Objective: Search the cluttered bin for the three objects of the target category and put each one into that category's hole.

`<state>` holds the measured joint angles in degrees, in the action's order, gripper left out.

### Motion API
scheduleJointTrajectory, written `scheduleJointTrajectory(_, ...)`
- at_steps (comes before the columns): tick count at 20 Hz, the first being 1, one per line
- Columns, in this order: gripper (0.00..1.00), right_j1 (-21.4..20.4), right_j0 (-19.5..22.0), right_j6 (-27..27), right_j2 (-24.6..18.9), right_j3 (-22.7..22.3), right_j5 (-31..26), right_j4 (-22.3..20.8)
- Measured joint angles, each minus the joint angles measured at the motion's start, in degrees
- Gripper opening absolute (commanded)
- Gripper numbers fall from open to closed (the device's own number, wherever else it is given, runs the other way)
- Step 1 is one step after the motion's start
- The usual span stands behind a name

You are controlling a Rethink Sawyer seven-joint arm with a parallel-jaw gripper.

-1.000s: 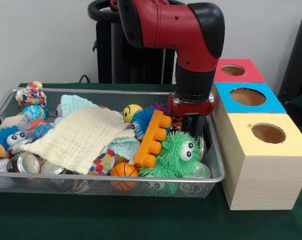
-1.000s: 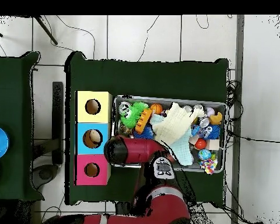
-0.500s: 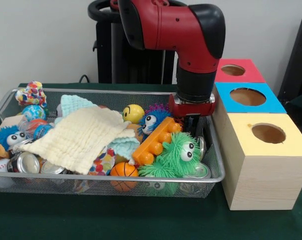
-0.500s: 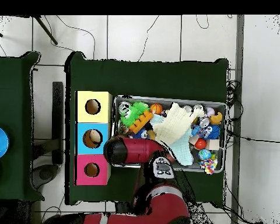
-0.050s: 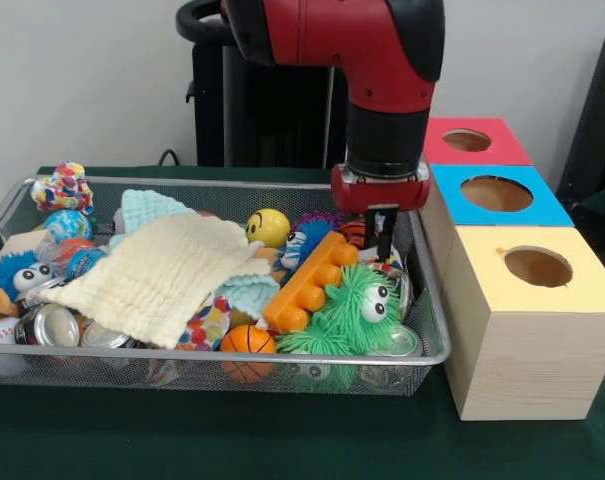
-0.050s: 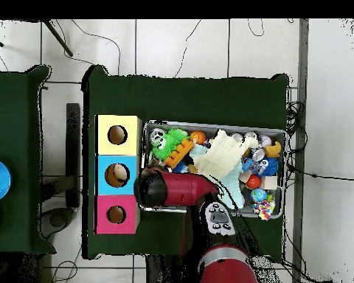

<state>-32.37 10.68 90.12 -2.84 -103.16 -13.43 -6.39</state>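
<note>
The gripper (image 5: 384, 235) hangs over the right end of the wire basket (image 5: 437, 330), just above the toys. Its dark fingers point straight down beside the top of the orange block (image 5: 310, 281); whether they are apart or closed, and whether anything is held between them, cannot be told. In the overhead view the red arm (image 6: 172, 189) covers the gripper.

The orange block lies tilted, its upper end near the gripper and its lower end toward the basket's front rim. Just right of it sits a green fuzzy toy (image 5: 357, 310) with googly eyes, and a small orange basketball (image 5: 248, 341) rests at the front rim. Behind the block are a blue fuzzy toy (image 5: 304, 240) and a yellow smiley ball (image 5: 268, 227). A pale yellow cloth (image 5: 157, 275) is draped over the middle of the clutter, with cans (image 5: 50, 325) at the left front.

Beside the basket stand three boxes, each with a round hole on top: yellow (image 5: 527, 320) nearest, then blue (image 5: 497, 195), then red (image 5: 477, 141).
</note>
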Motion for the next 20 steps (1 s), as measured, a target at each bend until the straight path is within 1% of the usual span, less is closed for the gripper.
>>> scheduleJointTrajectory(7,0.0,-4.2,1.0,0.0,0.0,-1.6,-0.7,-0.2)
scheduleJointTrajectory(13,0.0,-6.3,1.1,0.0,-0.1,-2.7,-1.7,-0.2)
scheduleJointTrajectory(20,0.0,-10.2,3.6,0.0,-2.3,-5.1,-3.7,-0.2)
